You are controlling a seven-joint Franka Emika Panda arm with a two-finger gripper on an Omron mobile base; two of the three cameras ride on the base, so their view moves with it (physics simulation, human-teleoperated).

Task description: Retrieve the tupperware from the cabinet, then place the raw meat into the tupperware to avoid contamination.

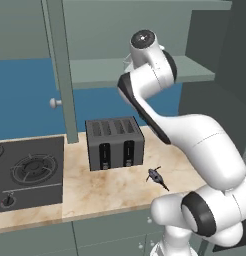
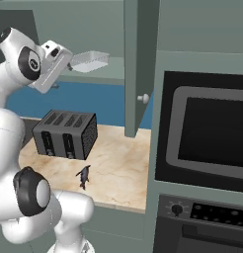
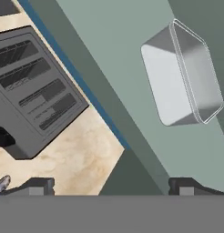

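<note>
hovering with fingers (image 3: 43, 185) spread wide just short of the tupperware (image 3: 182, 75) on the cabinet shelf (image 3: 127, 68).

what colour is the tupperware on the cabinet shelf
Clear and colourless, reading as pale grey-white; the tupperware shows best in the hand view, on the grey-green cabinet shelf.

A rendered kitchen is showing here: a toaster (image 1: 114, 143) is sitting on the marble counter (image 1: 105, 187), a stove burner (image 1: 34, 168) lying left of the toaster, a built-in oven (image 2: 212, 131) standing right of it
</note>
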